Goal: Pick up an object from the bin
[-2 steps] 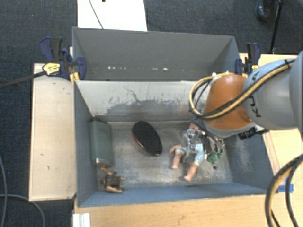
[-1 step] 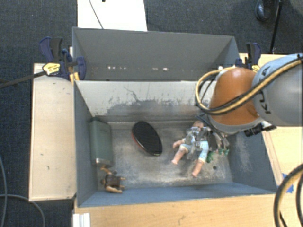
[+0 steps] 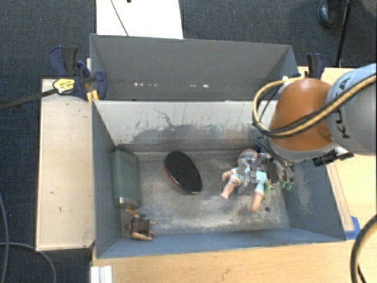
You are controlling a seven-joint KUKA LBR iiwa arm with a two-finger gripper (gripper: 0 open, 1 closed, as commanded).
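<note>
The gripper [image 3: 270, 171], hung beneath the arm's rounded orange cover [image 3: 300, 115], sits low in the right end of the grey metal bin [image 3: 188, 69], right against a small plastic doll with pink limbs and pale blue clothing [image 3: 242, 181]; the doll lies sprawled on the floor, its legs stretched toward the left and the near side, its upper part tucked under the gripper's dark mechanism; whether the gripper is spread, closed, or gripping the doll cannot be told, since its own body hides the contact; judging by the closeness, the doll is the likely pick; it lies near the right sloping wall, so room on that side looks tight, while the floor to its left and front is bare; a glossy black oval object with a reddish edge [image 3: 182, 173] rests well apart toward the middle; a dull grey-green rectangular container [image 3: 126, 175] lies along the left wall, and just below it a small brown toy figure [image 3: 140, 226] sits in the near left corner; none of these crowd a straight lift upward.
</note>
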